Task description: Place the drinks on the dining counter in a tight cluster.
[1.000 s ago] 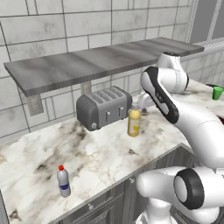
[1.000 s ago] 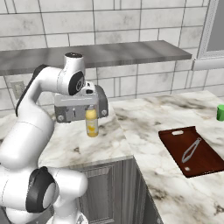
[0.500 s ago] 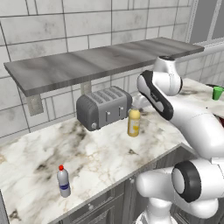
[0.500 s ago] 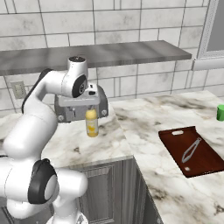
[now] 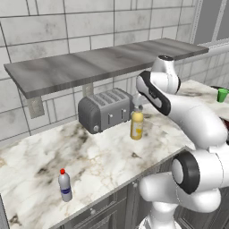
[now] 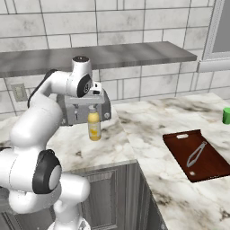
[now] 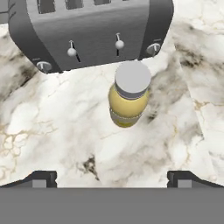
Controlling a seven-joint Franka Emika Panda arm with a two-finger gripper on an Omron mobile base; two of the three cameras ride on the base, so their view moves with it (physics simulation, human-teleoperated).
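Observation:
A squat yellow bottle (image 5: pixel 137 125) (image 6: pixel 94 127) with a pale cap stands upright on the marble counter just in front of the toaster. My gripper (image 5: pixel 136 107) (image 6: pixel 93 104) (image 7: pixel 111 179) hangs open a short way above it, pointing down. In the hand view the yellow bottle (image 7: pixel 129 98) sits between and ahead of the fingertips (image 7: pixel 43 177), untouched. A small clear bottle (image 5: pixel 65 186) with a red cap and blue label stands far to the left near the counter's front edge. The dining counter is out of view.
A grey toaster (image 5: pixel 105 109) (image 7: pixel 87 30) stands right behind the yellow bottle. A grey wall shelf (image 5: pixel 103 62) runs overhead. On the counter's right wing lie a dark red cutting board (image 6: pixel 195 155) with tongs and a green cup (image 6: pixel 226 115) (image 5: pixel 222 95).
The arm has leaned a little further in over the yellow bottle. The jaws stay wide and neither bottle has moved.

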